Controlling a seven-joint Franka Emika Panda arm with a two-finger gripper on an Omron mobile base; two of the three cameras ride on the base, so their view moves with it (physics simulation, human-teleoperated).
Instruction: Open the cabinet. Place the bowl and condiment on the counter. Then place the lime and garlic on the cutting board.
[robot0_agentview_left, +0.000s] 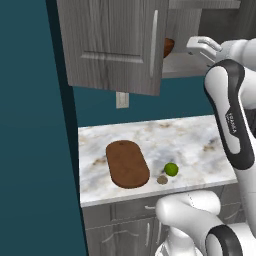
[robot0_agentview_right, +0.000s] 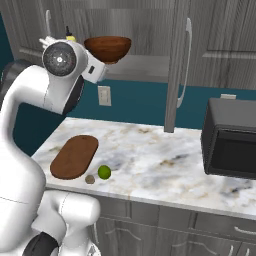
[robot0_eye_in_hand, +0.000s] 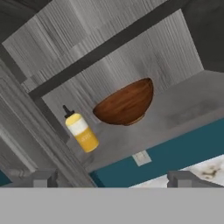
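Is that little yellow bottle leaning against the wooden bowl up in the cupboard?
Apart. The hand view shows bare grey shelf between the condiment and the bowl.

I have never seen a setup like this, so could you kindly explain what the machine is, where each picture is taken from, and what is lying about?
It is a white robot arm in a simulated kitchen. Two pictures come from cameras behind it, left and right; the third looks along its hand. The cabinet stands open, and on its shelf sit the bowl and the condiment bottle. The gripper is raised in front of that shelf, open and holding nothing. Below, on the counter, lie the cutting board, the lime and the garlic, both beside the board, not on it. A dark microwave stands to the right.
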